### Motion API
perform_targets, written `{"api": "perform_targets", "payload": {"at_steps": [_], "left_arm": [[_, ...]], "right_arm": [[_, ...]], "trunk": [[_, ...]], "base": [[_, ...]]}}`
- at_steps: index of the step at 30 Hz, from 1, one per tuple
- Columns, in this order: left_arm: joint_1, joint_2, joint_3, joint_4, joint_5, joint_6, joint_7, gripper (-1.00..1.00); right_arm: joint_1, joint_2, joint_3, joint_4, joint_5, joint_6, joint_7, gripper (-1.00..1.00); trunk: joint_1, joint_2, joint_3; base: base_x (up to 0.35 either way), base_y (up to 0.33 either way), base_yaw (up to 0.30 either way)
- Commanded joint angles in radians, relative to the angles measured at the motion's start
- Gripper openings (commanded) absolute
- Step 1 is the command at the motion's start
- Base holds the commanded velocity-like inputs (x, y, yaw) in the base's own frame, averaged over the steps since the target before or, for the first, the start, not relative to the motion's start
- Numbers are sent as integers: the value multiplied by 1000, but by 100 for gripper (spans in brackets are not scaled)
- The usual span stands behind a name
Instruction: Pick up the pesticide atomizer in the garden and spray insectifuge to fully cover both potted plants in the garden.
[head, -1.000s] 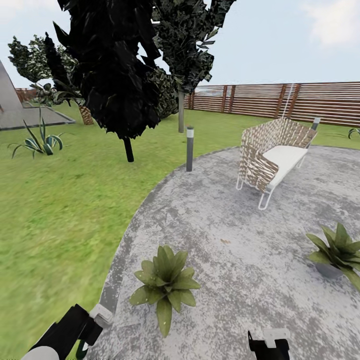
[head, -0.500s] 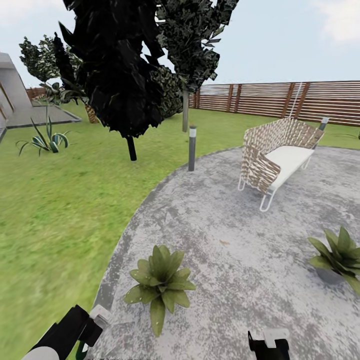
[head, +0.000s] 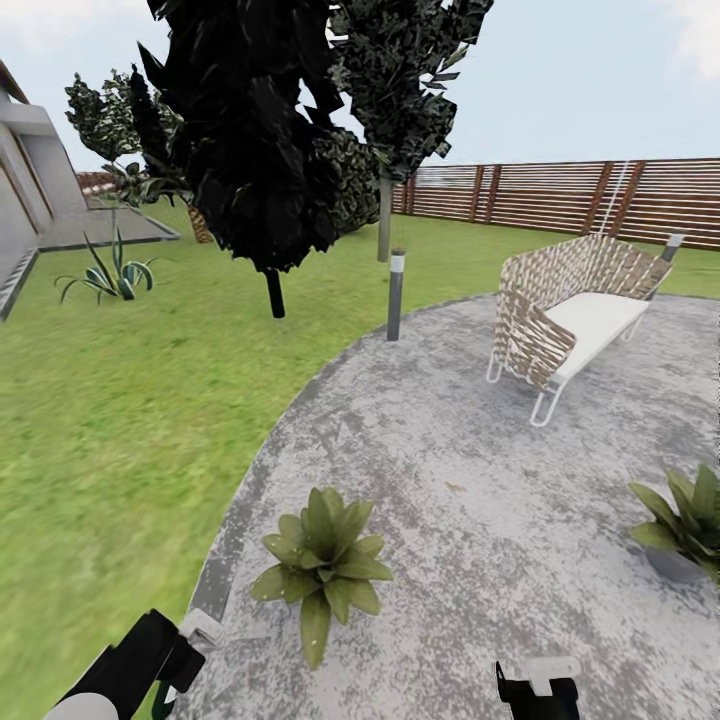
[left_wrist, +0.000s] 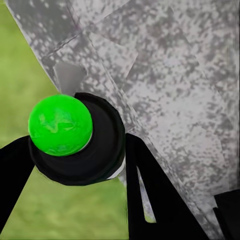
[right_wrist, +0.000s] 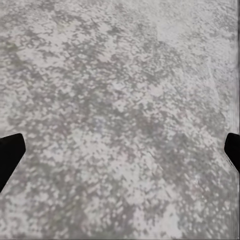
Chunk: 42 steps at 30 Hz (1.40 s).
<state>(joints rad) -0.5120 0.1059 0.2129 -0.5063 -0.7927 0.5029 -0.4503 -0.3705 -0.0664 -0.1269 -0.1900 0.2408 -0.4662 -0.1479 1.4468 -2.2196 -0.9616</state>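
Between left gripper jaws, the pesticide atomizer, above paving.

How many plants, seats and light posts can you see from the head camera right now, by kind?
Potted plants: 2
Spiky agaves on the lawn: 1
Wicker seats: 1
Light posts: 2
Total: 6
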Motion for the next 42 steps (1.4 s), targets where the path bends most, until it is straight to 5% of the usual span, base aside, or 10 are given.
{"api": "perform_targets", "payload": {"at_steps": [1, 15, 36, 42], "left_arm": [[0, -1, 6, -3, -11, 3, -10, -100], [0, -1, 6, -7, -11, 4, -10, -100], [-2, -1, 15, -9, -1, 5, -13, -100], [-11, -46, 14, -7, 3, 11, -17, -100]], "right_arm": [[-1, 0, -7, 1, 11, -3, -3, 100], [-1, 0, -5, 1, 11, -3, -2, 100], [-1, 0, -6, 1, 10, -2, -4, 100], [-1, 0, -7, 1, 9, -3, -4, 100]], "trunk": [[0, 0, -1], [0, 0, -1], [0, 0, -1], [0, 0, -1]], "base": [[0, -263, 1], [102, -217, 152], [-85, -120, 84], [1, -3, 6]]}}
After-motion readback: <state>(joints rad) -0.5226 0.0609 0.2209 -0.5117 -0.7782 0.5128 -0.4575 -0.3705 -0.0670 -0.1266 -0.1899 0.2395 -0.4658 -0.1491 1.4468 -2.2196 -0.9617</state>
